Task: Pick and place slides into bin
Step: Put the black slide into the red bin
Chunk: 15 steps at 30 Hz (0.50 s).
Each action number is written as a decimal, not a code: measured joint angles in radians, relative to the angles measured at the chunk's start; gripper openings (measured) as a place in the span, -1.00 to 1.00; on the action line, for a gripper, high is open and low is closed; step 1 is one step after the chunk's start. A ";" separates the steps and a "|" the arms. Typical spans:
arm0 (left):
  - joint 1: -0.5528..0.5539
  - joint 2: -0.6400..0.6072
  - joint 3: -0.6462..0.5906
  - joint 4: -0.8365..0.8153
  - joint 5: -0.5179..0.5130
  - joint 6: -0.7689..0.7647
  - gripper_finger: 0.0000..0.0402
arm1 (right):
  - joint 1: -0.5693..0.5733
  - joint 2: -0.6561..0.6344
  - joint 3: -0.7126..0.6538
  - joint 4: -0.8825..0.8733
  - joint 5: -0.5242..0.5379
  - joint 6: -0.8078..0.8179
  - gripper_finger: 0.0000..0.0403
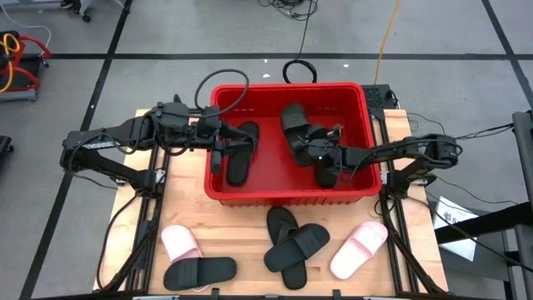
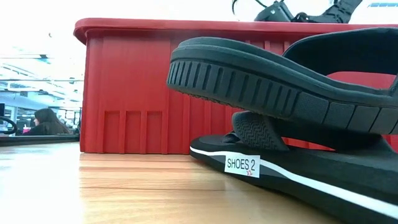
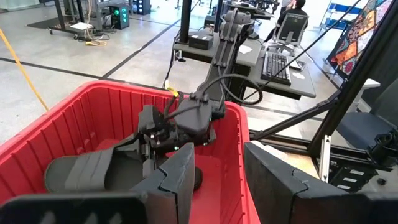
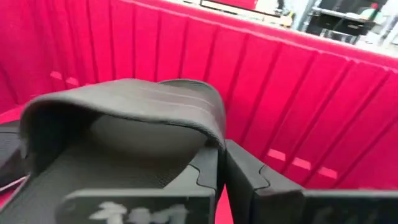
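The red bin [image 1: 291, 142] stands at the table's far middle. My right gripper [image 4: 222, 171] reaches into it from the right and is shut on a black slide [image 1: 296, 125], which also shows in the left wrist view [image 3: 87, 171]. Another black slide [image 1: 241, 154] lies on the bin's floor at the left. My left gripper [image 3: 221, 180] hovers open over the bin's left wall, with nothing between its fingers. Two pink slides [image 1: 179, 243] [image 1: 360, 248] and three black ones [image 1: 200, 272] [image 1: 296, 246] [image 1: 283, 225] lie on the table in front of the bin. My right gripper pinches the edge of the black slide's wide strap [image 4: 214, 146] between its two fingers. The fingers come nearly level from the table's right. The slide is inside the bin, its sole low and running toward the far wall; whether it touches the floor I cannot tell.
In the low view, one black slide [image 2: 280, 81] lies across another labelled slide [image 2: 292, 174] in front of the bin's wall [image 2: 124, 93]. Bare wood [image 1: 241, 225] shows between the slides at the table's near side. Cables [image 1: 225, 83] hang over the bin's far rim.
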<state>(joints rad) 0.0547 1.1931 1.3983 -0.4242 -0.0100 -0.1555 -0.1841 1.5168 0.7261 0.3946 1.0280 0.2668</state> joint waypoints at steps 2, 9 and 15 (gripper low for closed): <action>0.000 0.000 0.000 0.000 0.000 0.000 -0.33 | 0.000 0.018 0.000 -0.002 0.022 0.017 -0.98; 0.000 0.000 0.000 0.000 0.000 0.000 -0.33 | -0.016 0.037 0.000 -0.034 0.017 0.039 -0.98; 0.001 0.000 0.000 0.001 0.000 -0.001 -0.33 | -0.045 0.065 0.000 -0.048 -0.007 0.043 -0.98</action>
<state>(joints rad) 0.0559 1.1931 1.3983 -0.4236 -0.0101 -0.1562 -0.2288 1.5820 0.7264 0.3464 1.0208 0.3097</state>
